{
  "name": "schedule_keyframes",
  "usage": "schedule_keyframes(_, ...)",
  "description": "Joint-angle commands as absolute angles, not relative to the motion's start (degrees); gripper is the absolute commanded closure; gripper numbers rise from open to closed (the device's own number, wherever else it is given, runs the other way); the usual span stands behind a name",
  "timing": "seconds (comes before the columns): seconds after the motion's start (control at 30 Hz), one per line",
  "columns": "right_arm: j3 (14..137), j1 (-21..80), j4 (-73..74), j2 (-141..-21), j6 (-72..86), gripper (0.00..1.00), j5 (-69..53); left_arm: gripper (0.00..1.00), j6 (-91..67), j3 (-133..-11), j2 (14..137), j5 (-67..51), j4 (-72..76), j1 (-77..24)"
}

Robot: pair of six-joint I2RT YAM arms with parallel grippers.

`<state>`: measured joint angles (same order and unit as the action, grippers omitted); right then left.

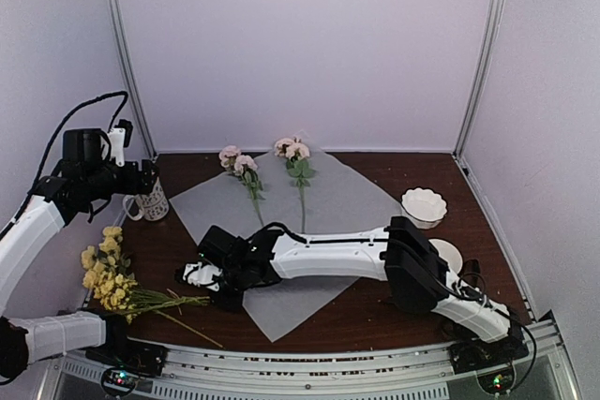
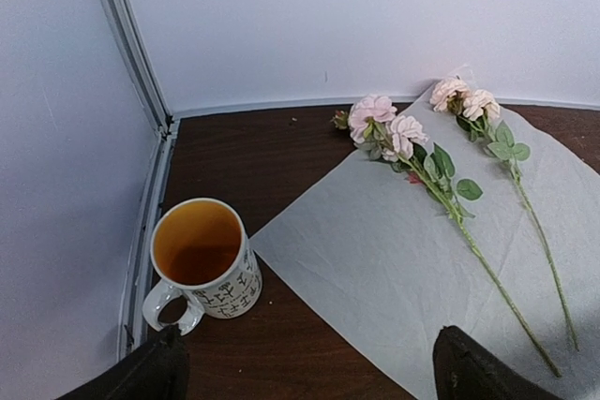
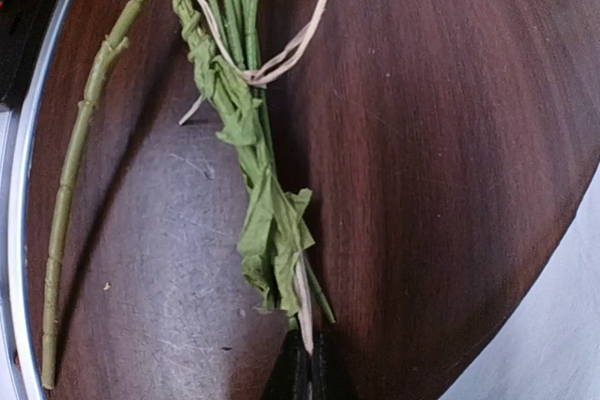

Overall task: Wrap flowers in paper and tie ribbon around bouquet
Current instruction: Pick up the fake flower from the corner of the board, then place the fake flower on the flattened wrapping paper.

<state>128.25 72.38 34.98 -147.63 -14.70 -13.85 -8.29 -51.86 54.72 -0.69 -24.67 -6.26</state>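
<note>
At the right jaws' tips — the flowers (image 3: 270, 231), stem-ends pinched.

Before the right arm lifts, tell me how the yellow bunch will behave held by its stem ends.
Probably top-heavy: the yellow bunch carries its blooms far from the right gripper, so it should droop. The raffia tie looks loose; stems may splay. One stem lies apart and likely stays behind.

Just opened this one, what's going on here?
The right gripper, stretched across to the yellow flower bunch at the table's near left, is shut at its stem ends; whether it truly grips them is unclear. The left gripper hangs open above the mug, holding nothing. Two pink flowers lie on the spread paper. Nothing is wrapped yet.
</note>
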Motion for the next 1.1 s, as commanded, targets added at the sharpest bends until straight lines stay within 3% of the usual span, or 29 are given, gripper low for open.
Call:
schedule_keyframes(0.0,126.33,73.49,34.46,-144.55,-16.25,1.00,-15.57,0.07,-8.75,-53.17,54.56,-2.15,-22.80,-6.01)
schedule_keyframes(0.33,113.68,73.73,22.09,-128.52,-12.14,1.00,-22.16,0.07,-8.46,-52.01,52.03,-2.15,-21.24,-6.03)
schedule_keyframes(0.57,109.76,73.50,22.52,-123.09,-9.29,1.00,-24.99,0.07,-8.36,-51.59,51.40,-1.46,-20.74,-6.00)
schedule_keyframes(0.87,95.70,67.51,26.03,-112.04,-6.80,1.00,-15.22,0.07,-8.28,-51.62,51.30,-1.38,-20.72,-6.03)
schedule_keyframes(1.07,87.29,63.75,38.05,-104.34,-10.51,1.00,-2.32,0.06,-8.29,-51.39,51.16,-0.90,-20.71,-6.03)
